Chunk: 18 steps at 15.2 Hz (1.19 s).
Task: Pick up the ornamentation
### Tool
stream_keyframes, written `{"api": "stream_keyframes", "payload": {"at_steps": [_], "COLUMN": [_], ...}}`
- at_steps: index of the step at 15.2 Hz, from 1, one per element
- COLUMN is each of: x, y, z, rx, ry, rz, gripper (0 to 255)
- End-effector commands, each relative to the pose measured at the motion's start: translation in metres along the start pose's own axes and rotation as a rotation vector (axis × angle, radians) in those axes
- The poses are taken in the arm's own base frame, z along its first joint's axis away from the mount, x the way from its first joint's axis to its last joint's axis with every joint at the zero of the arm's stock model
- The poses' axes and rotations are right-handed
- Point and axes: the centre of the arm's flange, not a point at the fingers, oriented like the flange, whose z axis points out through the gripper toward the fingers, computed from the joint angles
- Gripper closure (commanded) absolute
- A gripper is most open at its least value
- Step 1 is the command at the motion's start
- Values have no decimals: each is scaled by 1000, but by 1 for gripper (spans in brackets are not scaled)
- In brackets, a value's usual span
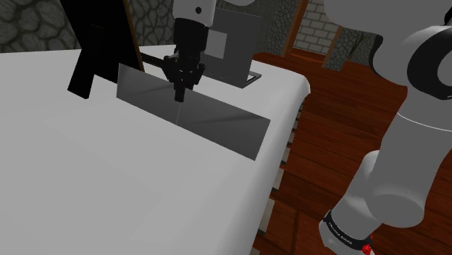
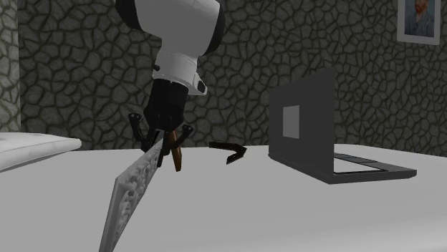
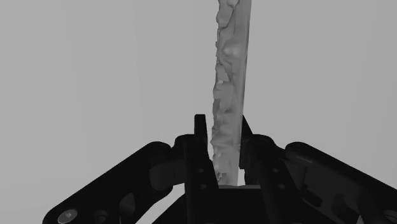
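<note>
Claw (image 3: 222, 130) grips the grey relief panel (image 3: 229, 76) (lettering on base band (image 1: 346, 230) illegible).

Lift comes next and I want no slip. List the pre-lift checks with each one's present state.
1. The fingers straddle the grey relief panel, one on each face: ok.
2. Both fingers touch the panel: ok, judging by the wrist view.
3. Grip centred along the panel's length: cannot tell.
4. The laptop stands apart from the panel: ok.
5. Panel's lower edge free of the white table: cannot tell.
</note>
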Motion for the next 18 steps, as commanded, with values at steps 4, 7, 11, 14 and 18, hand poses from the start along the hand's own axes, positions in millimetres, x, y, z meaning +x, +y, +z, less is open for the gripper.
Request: {"api": "stream_keyframes", "payload": {"at_steps": [4,7,11,14,18], "x": [0,-1,-2,-4,-5], "y": [0,0,-5,-9,-14], "z": [0,-4,-25,-40,-61], "rx": [0,0,0,0,0], "ry": [0,0,0,0,0], "rz": [0,0,0,0,0], "gripper": [255,255,255,255,255]}}
